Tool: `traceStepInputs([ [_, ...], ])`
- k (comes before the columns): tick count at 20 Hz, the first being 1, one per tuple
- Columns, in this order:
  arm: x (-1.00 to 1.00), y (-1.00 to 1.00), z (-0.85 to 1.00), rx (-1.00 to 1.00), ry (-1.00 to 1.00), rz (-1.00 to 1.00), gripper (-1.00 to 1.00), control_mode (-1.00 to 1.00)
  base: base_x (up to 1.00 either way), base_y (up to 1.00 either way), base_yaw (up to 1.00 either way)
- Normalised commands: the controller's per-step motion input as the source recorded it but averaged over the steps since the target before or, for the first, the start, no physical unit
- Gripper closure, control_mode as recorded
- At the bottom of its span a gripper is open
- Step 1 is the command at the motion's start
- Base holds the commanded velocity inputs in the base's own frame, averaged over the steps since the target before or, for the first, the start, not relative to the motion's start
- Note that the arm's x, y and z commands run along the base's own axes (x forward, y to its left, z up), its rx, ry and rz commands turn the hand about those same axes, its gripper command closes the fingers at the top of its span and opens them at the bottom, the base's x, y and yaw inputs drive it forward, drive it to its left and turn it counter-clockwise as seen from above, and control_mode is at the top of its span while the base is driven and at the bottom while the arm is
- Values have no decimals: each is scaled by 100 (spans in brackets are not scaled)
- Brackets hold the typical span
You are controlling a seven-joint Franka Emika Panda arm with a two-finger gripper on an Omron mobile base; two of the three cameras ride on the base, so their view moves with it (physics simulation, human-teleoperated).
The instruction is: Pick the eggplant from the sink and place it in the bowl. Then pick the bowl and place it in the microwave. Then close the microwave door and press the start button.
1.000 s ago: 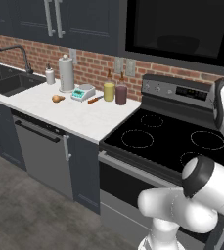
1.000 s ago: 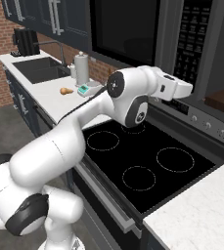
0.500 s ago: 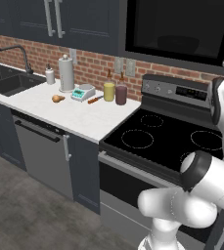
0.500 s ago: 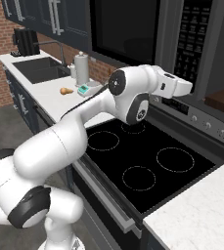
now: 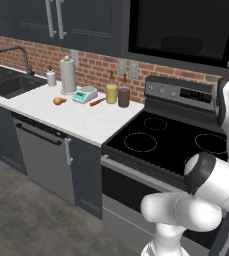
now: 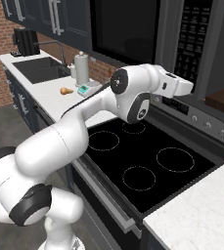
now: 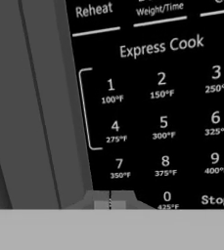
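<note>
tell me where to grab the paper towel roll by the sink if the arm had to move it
Probably take the paper towel roll around the middle of its upright cylinder, coming in level from the front, counter-edge side. The brick wall stands close behind, and the small white bottle sits near its sink side, so fingers fit best left and right.

white counter (image 5: 81,120) with scale (image 5: 84,95), jars (image 5: 117,94)
</note>
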Motion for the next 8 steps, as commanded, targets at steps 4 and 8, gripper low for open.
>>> traceStepInputs([
  [4, 19, -31, -25, 7, 0, 10, 100, -100, 0, 0, 0],
  [8, 38, -34, -25, 10, -2, 12, 100, -100, 0, 0, 0],
])
